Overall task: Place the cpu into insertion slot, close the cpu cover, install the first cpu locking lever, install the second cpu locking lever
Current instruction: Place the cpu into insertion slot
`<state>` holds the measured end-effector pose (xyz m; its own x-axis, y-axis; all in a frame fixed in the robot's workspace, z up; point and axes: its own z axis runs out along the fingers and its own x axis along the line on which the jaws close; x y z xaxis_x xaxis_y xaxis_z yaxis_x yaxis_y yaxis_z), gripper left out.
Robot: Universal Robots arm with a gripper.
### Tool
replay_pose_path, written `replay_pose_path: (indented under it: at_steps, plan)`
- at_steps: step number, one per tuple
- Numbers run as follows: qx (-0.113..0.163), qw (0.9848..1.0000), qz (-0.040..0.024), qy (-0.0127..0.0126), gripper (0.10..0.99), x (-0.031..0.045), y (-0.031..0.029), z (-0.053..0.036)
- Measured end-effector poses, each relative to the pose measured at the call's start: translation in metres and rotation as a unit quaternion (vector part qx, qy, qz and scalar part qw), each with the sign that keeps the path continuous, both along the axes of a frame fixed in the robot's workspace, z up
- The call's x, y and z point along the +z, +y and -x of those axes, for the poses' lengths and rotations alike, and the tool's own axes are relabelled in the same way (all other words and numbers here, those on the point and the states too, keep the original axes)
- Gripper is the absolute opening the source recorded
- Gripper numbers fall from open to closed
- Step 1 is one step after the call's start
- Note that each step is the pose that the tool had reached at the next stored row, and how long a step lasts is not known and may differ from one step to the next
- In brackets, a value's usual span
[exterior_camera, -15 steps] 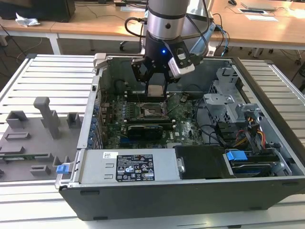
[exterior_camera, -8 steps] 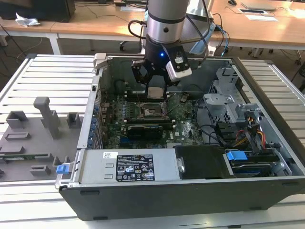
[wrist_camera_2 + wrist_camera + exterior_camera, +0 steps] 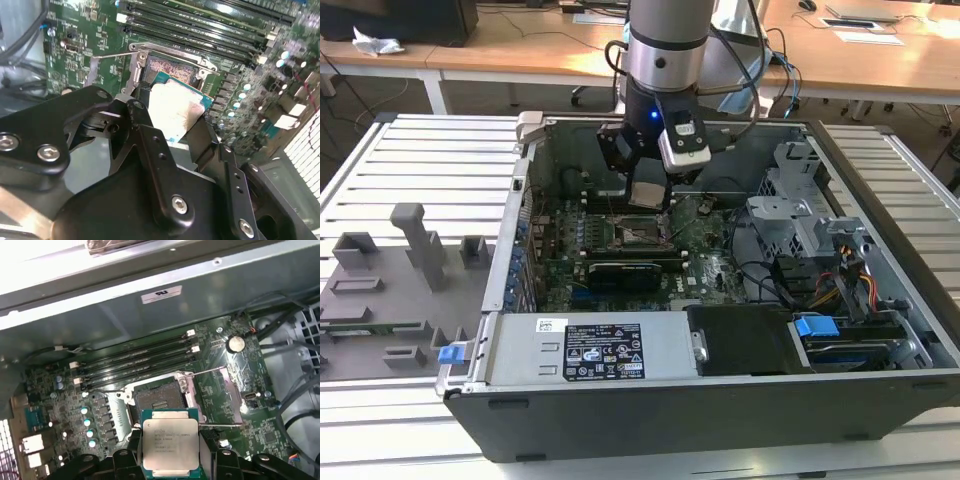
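In the exterior view my gripper (image 3: 648,196) hangs inside the open computer case, shut on the cpu (image 3: 647,192), a little above and behind the insertion slot (image 3: 638,233). Both wrist views show the cpu (image 3: 171,442) (image 3: 175,112) flat between the black fingers (image 3: 131,456), its pale face with a green rim. The insertion slot (image 3: 159,400) lies uncovered, its dark centre visible just beyond the chip. The silvery cpu cover (image 3: 192,390) stands swung up at the socket's side. Two thin wire levers (image 3: 212,371) stick out over the green board.
Empty memory slots run along the socket's far side. A long black expansion card (image 3: 625,270) lies in front of the socket. The power supply (image 3: 585,350), drive cage (image 3: 800,215) and cables (image 3: 820,285) crowd the case. A grey fixture tray (image 3: 390,290) sits outside, at the exterior view's left.
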<state>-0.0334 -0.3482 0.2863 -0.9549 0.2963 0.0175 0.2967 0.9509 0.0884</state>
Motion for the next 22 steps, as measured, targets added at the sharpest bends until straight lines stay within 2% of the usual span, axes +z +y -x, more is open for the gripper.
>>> replay_pose_path:
  at_steps: [2, 5, 12, 14, 15, 16, 17, 21, 22]
  plan:
    - [-0.024, 0.9997, 0.0000, 0.0000, 0.541, -0.0003, 0.0000, 0.0000]
    - [-0.056, 0.9985, -0.0001, 0.0000, 0.541, -0.0009, 0.0000, 0.0000]
    - [-0.115, 0.9933, 0.0002, -0.0001, 0.541, -0.0027, 0.0000, 0.0000]
    - [-0.140, 0.9902, 0.0005, -0.0001, 0.541, -0.0036, 0.0000, 0.0000]
    - [-0.147, 0.9892, 0.0005, -0.0001, 0.541, -0.0038, 0.0000, 0.0000]
    - [-0.158, 0.9875, 0.0007, -0.0001, 0.541, -0.0042, 0.0000, 0.0000]
    - [-0.174, 0.9848, 0.0008, -0.0001, 0.541, -0.0048, 0.0000, 0.0000]
    - [-0.203, 0.9792, 0.0011, -0.0001, 0.541, -0.0058, 0.0000, 0.0000]
    - [-0.213, 0.9770, 0.0012, -0.0001, 0.541, -0.0062, 0.0000, 0.0000]
